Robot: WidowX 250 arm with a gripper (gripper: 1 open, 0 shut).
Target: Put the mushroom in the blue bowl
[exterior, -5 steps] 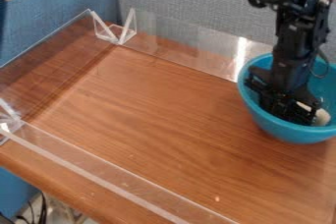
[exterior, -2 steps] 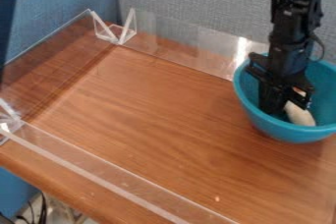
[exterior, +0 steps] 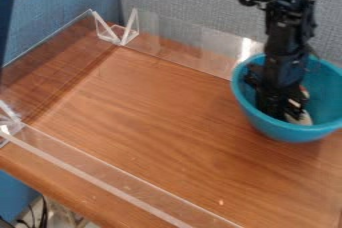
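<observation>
Gripper (exterior: pixel 282 100) pointing straight down inside the bowl (exterior: pixel 254 112), jaws drawn together; nothing discernible between them, too dark to be sure. Just beside the fingertips, a pale sliver on the bowl floor, probably the mushroom (exterior: pixel 306 118), mostly hidden behind the arm. If so, already lying where the task wants it. Bowl at the far right of the wooden table (exterior: pixel 147 122), inside a low clear barrier (exterior: pixel 80 162).

Likely light, stiff and smooth, a small plastic toy; rounded cap apt to slip or roll against the glossy bowl. Best taken across the thick stem, or low on the cap, with a gentle squeeze.
</observation>
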